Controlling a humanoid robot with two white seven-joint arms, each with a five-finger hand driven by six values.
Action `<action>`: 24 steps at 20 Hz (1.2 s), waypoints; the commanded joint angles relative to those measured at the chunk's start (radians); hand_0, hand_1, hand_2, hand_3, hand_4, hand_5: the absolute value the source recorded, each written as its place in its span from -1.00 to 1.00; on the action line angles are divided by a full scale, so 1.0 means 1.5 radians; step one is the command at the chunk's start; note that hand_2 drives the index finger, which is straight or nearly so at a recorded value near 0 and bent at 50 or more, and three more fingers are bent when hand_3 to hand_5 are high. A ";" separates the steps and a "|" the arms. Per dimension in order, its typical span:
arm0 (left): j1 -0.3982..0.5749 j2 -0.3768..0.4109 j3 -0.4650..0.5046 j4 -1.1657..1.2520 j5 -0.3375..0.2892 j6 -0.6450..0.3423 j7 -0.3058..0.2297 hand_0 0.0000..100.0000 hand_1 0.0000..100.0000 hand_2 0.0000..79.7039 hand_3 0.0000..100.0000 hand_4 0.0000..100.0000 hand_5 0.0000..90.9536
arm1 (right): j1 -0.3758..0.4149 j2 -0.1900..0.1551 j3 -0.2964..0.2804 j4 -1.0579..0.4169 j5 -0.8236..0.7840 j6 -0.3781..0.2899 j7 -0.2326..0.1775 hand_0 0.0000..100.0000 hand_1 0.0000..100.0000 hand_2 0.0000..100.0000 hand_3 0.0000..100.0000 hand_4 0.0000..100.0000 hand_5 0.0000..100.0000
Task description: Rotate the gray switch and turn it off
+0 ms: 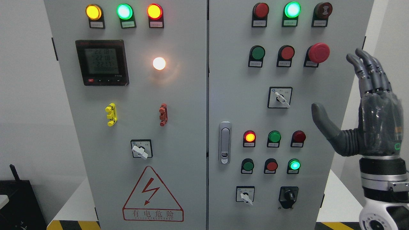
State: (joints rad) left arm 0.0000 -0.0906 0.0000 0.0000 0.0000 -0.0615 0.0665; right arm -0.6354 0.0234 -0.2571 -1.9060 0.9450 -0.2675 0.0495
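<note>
Three light grey rotary switches sit on the grey control cabinet [188, 115]: one on the left door [140, 150], one on the upper right door [281, 99], one at the lower right [246, 196]. All three handles point down and to the right. My right hand [338, 84] is raised at the right edge of the cabinet, open, fingers [367, 68] straight up and thumb [324, 121] spread to the left. It touches nothing and is to the right of the upper right-door switch. The left arm is out of view.
A black rotary switch [288, 195] is beside the lower grey one. A red mushroom button [318, 52] sticks out near my fingertips. Lit lamps, push buttons, a door handle [225, 142], a meter [101, 62] and yellow and red clips fill the doors.
</note>
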 commanded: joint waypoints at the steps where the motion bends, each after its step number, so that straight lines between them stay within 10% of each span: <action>1: -0.006 0.000 0.006 -0.017 0.013 -0.003 0.000 -0.76 -0.22 -1.00 -1.00 -1.00 -1.00 | -0.002 0.006 0.000 0.015 0.000 0.000 -0.001 -0.60 -0.67 -1.00 -1.00 -1.00 -1.00; 16: -0.006 0.000 0.005 -0.017 0.013 -0.003 0.000 -0.76 -0.22 -1.00 -1.00 -1.00 -1.00 | -0.009 0.014 -0.006 0.017 -0.001 -0.001 -0.007 -0.49 -0.52 -0.89 -0.79 -0.83 -1.00; 20: -0.006 0.000 0.005 -0.017 0.012 -0.003 0.000 -0.76 -0.22 -1.00 -1.00 -1.00 -1.00 | -0.009 0.032 -0.007 0.017 -0.003 -0.001 -0.008 -0.41 -0.36 -0.70 -0.17 -0.30 -0.50; 24: -0.006 0.000 0.005 -0.017 0.013 -0.003 0.000 -0.76 -0.22 -1.00 -1.00 -1.00 -1.00 | -0.008 0.051 -0.002 0.016 -0.003 0.000 -0.008 -0.33 -0.21 -0.48 0.24 0.25 0.48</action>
State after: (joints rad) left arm 0.0000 -0.0906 0.0000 0.0000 0.0000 -0.0655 0.0665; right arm -0.6486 0.0505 -0.2625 -1.8837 0.9414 -0.2674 0.0368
